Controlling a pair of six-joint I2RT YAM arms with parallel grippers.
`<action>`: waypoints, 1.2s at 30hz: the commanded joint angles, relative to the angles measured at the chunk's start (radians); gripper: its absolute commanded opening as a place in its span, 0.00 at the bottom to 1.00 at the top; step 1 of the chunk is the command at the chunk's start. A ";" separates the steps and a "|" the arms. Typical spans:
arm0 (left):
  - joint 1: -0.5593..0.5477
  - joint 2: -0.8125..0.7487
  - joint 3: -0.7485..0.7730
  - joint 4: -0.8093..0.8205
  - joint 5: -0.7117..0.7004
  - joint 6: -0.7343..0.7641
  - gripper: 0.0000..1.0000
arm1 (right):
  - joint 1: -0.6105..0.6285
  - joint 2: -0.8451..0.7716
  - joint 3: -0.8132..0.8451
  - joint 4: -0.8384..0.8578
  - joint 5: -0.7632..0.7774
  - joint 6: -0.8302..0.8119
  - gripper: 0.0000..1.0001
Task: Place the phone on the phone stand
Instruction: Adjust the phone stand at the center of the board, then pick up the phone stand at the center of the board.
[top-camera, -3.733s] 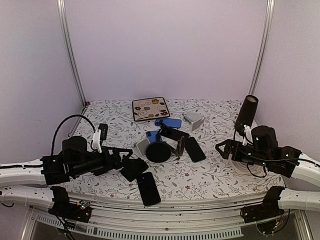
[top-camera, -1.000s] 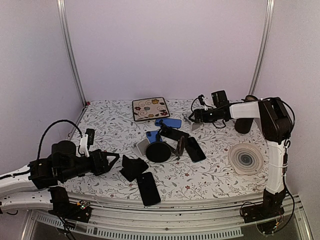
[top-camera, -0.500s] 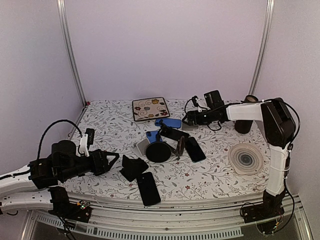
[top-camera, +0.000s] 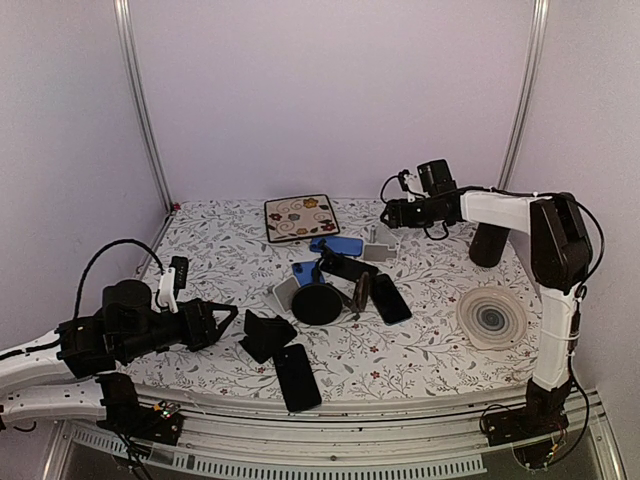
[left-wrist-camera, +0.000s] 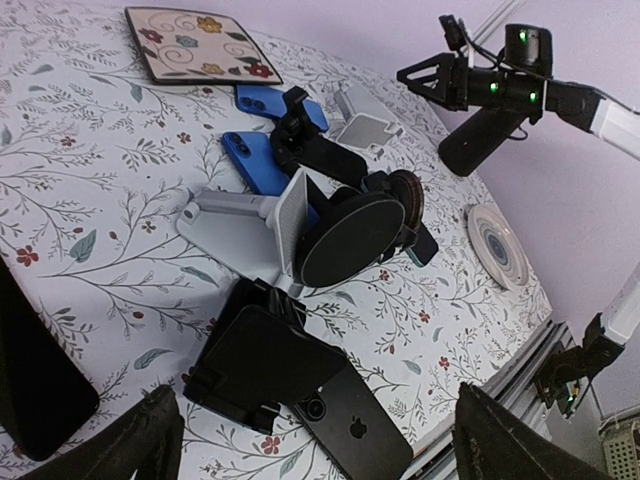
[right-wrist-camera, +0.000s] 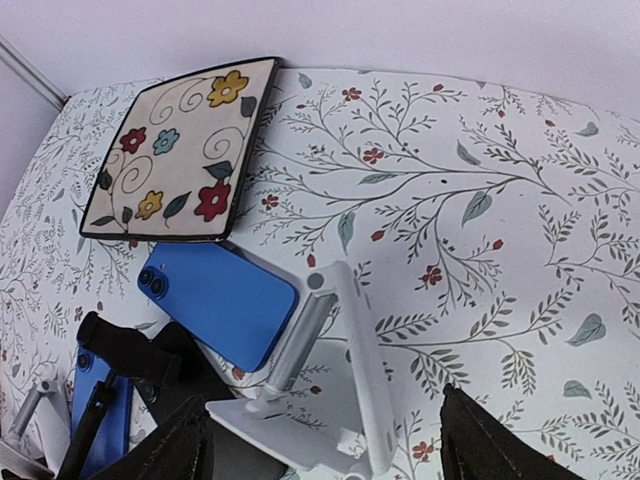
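Seen from above, the right gripper (top-camera: 388, 212) hangs at the upper right of centre, just over the white phone stand (top-camera: 378, 243). The left gripper (top-camera: 226, 321) sits low at the lower left, near a folded black stand (top-camera: 265, 335). Both have their fingers spread wide and grip nothing. The right wrist view adds what the overhead cannot. There the white phone stand fills the bottom centre between the two dark fingers (right-wrist-camera: 178, 445). A blue phone (right-wrist-camera: 220, 300) lies flat on its face just left of the stand, with two lenses at its left corner. It sits below the flowered mat (right-wrist-camera: 175, 150) at upper left. Only the left wrist view shows a brand: an apple logo on the back of the black phone (left-wrist-camera: 350, 425) at bottom centre, right against the folded black stand. That view also shows a second blue phone (left-wrist-camera: 255, 160) behind a grey stand (left-wrist-camera: 250, 225), and a ringed plate (left-wrist-camera: 497, 245) at right.
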 joint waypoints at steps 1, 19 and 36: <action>0.017 -0.006 0.008 -0.005 0.011 0.018 0.94 | -0.011 0.077 0.063 -0.063 0.009 -0.056 0.76; 0.028 -0.009 0.012 -0.012 0.022 0.020 0.94 | -0.022 0.206 0.147 -0.109 -0.042 -0.058 0.44; 0.033 -0.017 -0.002 -0.005 0.029 0.015 0.94 | -0.060 -0.003 -0.139 0.047 -0.084 0.071 0.06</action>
